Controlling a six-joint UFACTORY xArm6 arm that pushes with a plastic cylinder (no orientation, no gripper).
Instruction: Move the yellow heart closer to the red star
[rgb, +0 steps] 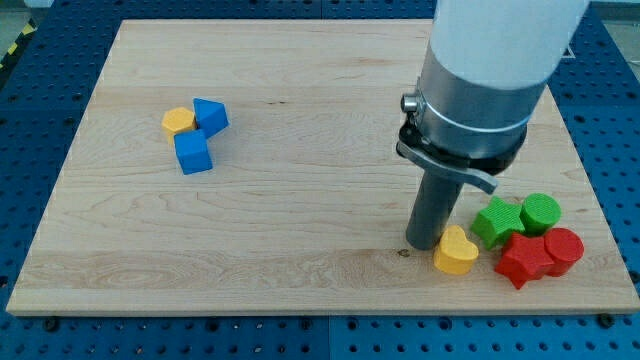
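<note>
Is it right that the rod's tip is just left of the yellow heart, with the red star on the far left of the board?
Not quite. The camera view shows the red star at the view's right, near the yellow heart. My tip is indeed just left of the heart.

1 camera looks down at a slant from beyond the view's bottom edge of the pale wooden board (250, 250), framing nearly all of it.

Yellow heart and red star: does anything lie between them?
No. In the camera view only a narrow strip of bare board separates the yellow heart from the red star. My tip touches the heart's left side.
</note>
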